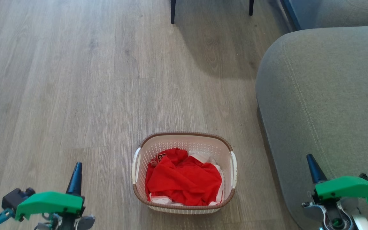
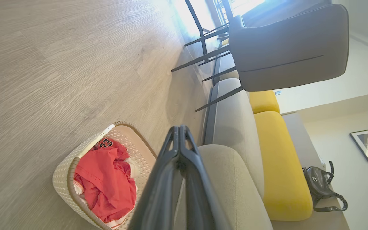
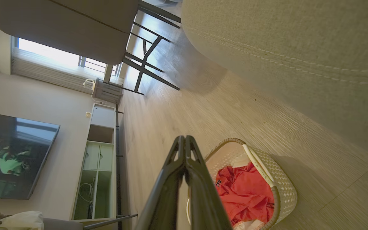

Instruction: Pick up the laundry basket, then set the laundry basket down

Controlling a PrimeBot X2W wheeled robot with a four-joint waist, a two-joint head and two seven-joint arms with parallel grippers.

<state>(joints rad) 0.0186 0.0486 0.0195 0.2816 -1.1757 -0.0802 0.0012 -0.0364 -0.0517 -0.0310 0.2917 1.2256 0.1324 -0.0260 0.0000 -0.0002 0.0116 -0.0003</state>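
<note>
Both grippers, left (image 1: pixel 75 172) and right (image 1: pixel 311 167), fingers pressed together, empty, at the lower corners.
Risk: laundry basket (image 1: pixel 184 140) sits lower centre, close beside sofa (image 1: pixel 324 95); right arm could snag upholstery reaching the handle.

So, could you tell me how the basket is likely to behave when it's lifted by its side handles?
The basket looks like perforated plastic, so probably stiff and light. It holds only a loose pile of red and white cloth, so likely little added weight. With a handle on each side, lifting one alone would probably tip it.
</note>
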